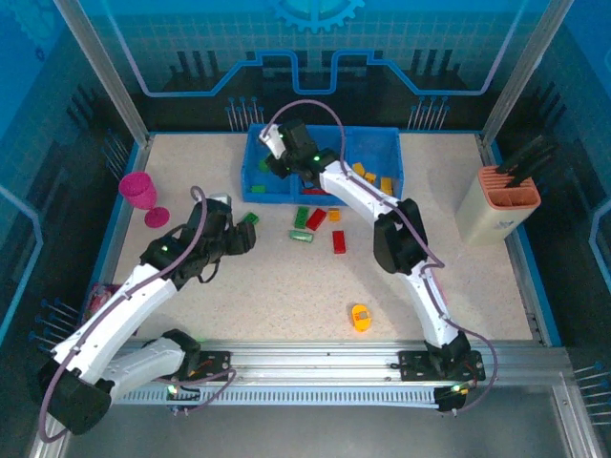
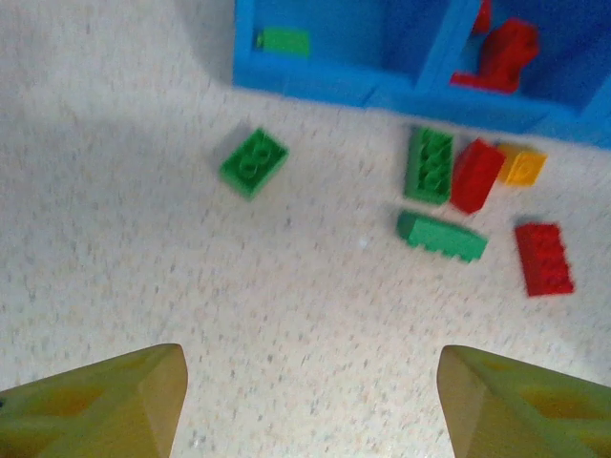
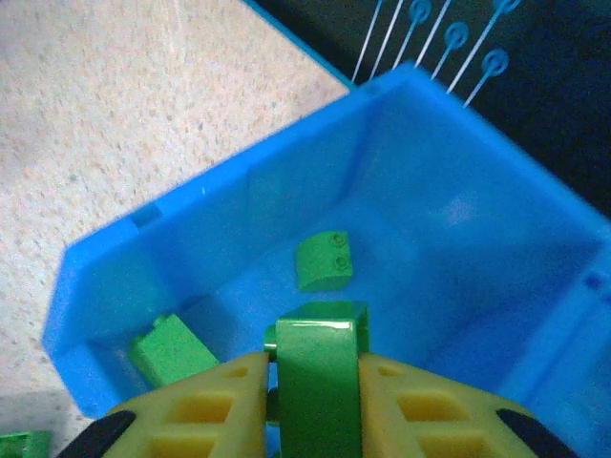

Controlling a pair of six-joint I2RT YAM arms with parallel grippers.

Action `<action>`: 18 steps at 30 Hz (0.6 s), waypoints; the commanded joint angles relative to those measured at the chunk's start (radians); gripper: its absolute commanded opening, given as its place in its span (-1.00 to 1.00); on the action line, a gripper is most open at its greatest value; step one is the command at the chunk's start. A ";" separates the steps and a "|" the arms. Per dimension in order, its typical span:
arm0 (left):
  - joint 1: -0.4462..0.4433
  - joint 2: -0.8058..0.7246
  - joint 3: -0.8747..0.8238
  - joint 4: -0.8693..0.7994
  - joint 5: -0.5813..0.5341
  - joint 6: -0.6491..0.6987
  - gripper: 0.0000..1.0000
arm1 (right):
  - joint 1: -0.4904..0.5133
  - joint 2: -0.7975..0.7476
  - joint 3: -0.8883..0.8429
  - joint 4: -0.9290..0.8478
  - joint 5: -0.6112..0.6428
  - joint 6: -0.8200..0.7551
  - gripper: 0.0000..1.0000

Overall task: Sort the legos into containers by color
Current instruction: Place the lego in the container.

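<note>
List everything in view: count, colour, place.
Tray: one, blue, far centre.
Loose green bricks: three, before tray.
Loose red bricks: two, beside those.
Loose orange brick: one, near tray front.
Yellow-orange piece: one, near side.
Sorted green bricks: two, left compartment.
Sorted red bricks: count unclear, middle compartment.
Sorted orange bricks: about three, right compartment.
Cup: one, magenta, left.
Holder: one, beige, black tools, right.
Left fingers: yellow, open, over table.
Right fingers: yellow, shut on green brick above left compartment.

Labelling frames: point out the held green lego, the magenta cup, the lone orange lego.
held green lego (image 3: pixel 320 382), right wrist view, front face.
magenta cup (image 1: pixel 136 186), top view, bowl.
lone orange lego (image 1: pixel 361 317), top view, centre.
</note>
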 commanded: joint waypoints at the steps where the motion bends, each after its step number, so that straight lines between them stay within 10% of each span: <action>1: 0.003 -0.011 -0.032 -0.052 0.031 -0.050 0.43 | 0.010 0.061 0.062 0.044 -0.016 -0.052 -0.42; 18: 0.042 0.219 -0.063 0.174 -0.035 -0.040 0.47 | 0.029 -0.005 -0.020 0.092 -0.044 -0.072 -0.11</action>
